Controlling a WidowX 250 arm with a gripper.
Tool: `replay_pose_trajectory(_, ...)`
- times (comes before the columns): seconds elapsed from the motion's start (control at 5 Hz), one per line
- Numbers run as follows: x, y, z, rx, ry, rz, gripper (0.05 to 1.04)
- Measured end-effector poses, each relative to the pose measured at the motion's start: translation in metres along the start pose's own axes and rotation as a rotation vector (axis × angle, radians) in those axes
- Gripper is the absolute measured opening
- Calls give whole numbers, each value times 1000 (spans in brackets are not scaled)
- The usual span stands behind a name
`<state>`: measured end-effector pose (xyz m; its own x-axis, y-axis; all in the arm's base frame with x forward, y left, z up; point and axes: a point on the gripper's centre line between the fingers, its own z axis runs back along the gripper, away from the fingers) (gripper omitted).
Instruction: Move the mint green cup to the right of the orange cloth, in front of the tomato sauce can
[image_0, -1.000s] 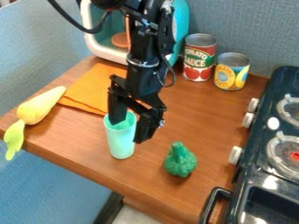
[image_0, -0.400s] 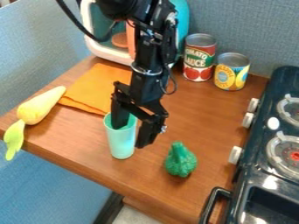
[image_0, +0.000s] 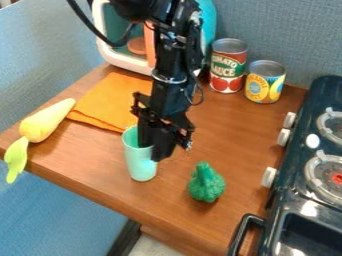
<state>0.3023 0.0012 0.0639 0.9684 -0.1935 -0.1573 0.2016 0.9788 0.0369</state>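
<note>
Black gripper closed on the right-hand wall of the mint-green cup, one finger inside the rim and one outside, the cup standing on the wooden counter between the orange cloth and the toy broccoli.

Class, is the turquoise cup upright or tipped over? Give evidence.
Upright: the cup stands on the table, rim uppermost, its wall in the gripper.

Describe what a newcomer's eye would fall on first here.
Probably the black gripper, pinching the wall of the mint-green cup on the brown counter. Next, perhaps, the bright orange cloth behind the cup and the yellow toy vegetable at the counter's left edge.
</note>
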Motion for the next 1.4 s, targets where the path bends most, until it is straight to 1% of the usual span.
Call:
replay_pose_trajectory(0.2,-2,6,1,-14,10,9,175)
replay_pose_trajectory(0.4,-6,8,2,-4,35,4,89)
replay_pose_trajectory(0.6,0,15,23,17,36,-20,86)
replay_pose_trajectory(0.8,24,16,50,-7,8,-94,86)
replay_pose_trajectory(1.0,53,19,65,-15,-22,-136,86)
replay_pose_trajectory(1.2,89,18,60,-15,-8,-197,86)
replay_pose_trajectory(1.4,113,16,58,10,-4,-235,86)
